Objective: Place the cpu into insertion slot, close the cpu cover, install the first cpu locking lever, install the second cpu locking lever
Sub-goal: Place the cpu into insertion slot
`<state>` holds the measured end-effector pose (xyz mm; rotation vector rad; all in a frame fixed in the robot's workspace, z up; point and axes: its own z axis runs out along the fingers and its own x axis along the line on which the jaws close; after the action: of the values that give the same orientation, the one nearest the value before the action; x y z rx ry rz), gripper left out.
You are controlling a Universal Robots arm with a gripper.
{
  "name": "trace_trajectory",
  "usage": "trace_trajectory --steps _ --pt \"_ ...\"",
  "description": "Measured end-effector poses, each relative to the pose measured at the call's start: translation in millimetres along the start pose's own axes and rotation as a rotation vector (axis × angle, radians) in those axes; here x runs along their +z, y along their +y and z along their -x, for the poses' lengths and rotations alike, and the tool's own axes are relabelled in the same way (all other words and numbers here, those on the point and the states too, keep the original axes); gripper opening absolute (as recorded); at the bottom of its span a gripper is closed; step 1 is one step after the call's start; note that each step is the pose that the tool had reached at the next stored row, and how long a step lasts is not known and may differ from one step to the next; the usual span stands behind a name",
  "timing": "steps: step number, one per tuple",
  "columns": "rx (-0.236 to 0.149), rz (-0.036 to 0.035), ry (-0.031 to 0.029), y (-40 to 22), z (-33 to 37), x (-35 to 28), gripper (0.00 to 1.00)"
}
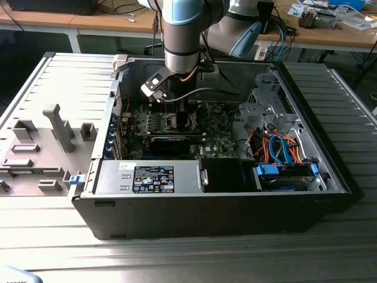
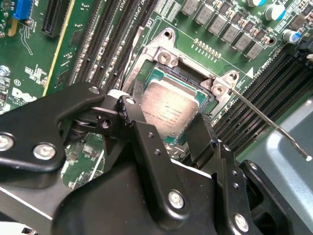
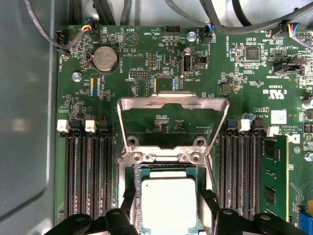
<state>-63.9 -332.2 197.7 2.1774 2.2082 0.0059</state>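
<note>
The cpu (image 3: 168,205) (image 2: 171,108), a pale silver square chip, lies level in the insertion slot (image 3: 131,172) on the green board. My gripper (image 3: 167,198) (image 2: 168,129) straddles it, one black finger beside each of two opposite edges, open around the chip. The cpu cover (image 3: 173,104), a silver frame with a square window, stands flipped open beyond the socket. A thin metal locking lever (image 2: 266,122) sticks out free beside the socket. In the exterior view the gripper (image 1: 171,109) reaches down into the open computer case.
Rows of black memory slots (image 3: 88,166) (image 3: 239,166) flank the socket, with one green memory stick (image 3: 274,176) beside them. The case walls (image 1: 235,200), cables (image 1: 277,147) and drive cage (image 1: 262,103) ring the board. A grey fixture tray (image 1: 47,141) lies at the exterior view's left.
</note>
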Motion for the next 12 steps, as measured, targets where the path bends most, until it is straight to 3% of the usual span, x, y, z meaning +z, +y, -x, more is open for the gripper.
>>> trace_trajectory --steps 7,12 --pt "0.003 0.0 0.0 0.0 0.0 -0.1 0.62" --pt "0.004 -0.0001 0.0038 0.1 -1.8 -0.3 0.62"
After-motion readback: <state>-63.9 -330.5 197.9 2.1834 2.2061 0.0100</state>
